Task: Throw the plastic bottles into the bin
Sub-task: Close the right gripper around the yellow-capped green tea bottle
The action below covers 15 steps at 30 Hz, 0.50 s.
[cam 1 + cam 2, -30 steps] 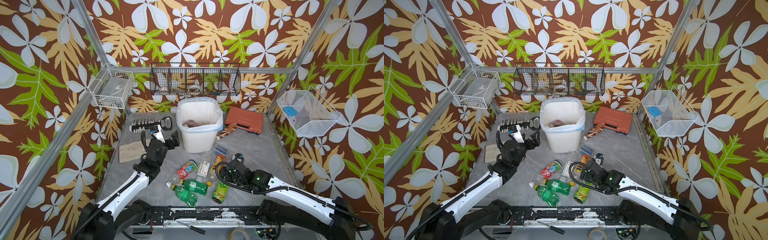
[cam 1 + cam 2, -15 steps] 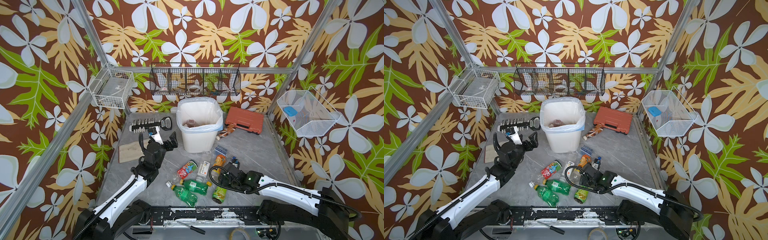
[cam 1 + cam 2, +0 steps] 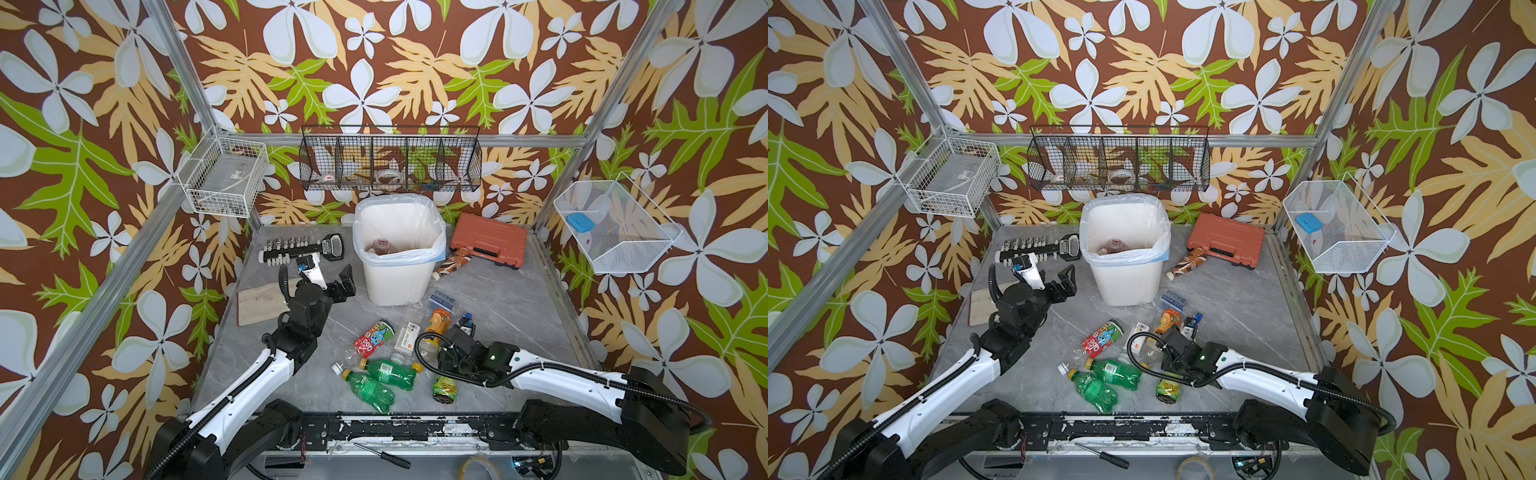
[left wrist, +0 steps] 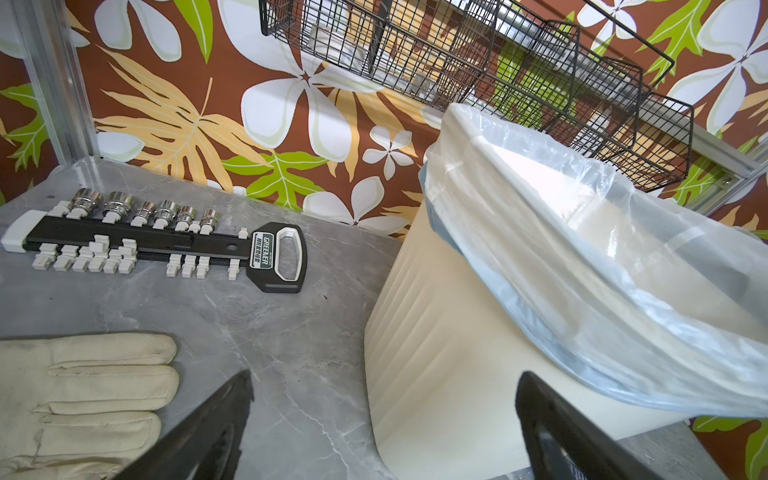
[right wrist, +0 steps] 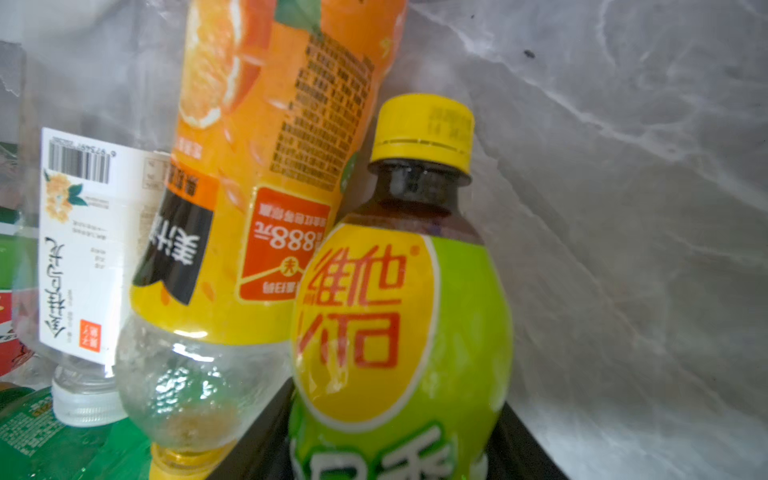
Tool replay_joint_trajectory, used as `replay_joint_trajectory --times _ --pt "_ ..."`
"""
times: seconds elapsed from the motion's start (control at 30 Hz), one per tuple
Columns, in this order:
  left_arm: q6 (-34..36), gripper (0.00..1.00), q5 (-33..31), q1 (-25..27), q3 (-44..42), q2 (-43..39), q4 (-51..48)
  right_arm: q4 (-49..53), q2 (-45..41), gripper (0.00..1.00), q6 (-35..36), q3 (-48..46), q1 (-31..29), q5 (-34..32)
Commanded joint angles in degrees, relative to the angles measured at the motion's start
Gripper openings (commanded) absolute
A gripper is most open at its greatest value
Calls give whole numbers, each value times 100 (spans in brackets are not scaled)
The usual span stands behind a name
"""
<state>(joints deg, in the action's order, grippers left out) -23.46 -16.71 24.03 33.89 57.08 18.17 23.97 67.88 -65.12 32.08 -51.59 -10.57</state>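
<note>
**Q:** What is changing at the right tool?

**A:** You are closing the right tool on the green-label bottle; its jaws are pressing against both sides of the body. The bottle is lying on the counter near the front edge, well apart from the bin. The pick is therefore starting, and the carry is not.

**Q:** How is this differing from a second ago?

**A:** The jaws were standing wide then, and the arm was sitting further right. Your left tool is staying wide open and empty beside the bin.
</note>
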Motion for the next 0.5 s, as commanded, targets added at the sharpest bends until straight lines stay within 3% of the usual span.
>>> replay_joint_trajectory --times 0.0,0.27,0.47 --pt "17 100 -86 -13 39 22 55 108 -101 58 13 -57 60 -165" --pt "-26 100 -148 -13 23 136 28 553 -766 58 138 -20 348 -643" --pt "-112 100 -286 -13 -79 224 2 1154 -1383 59 1085 774 877 -1573"
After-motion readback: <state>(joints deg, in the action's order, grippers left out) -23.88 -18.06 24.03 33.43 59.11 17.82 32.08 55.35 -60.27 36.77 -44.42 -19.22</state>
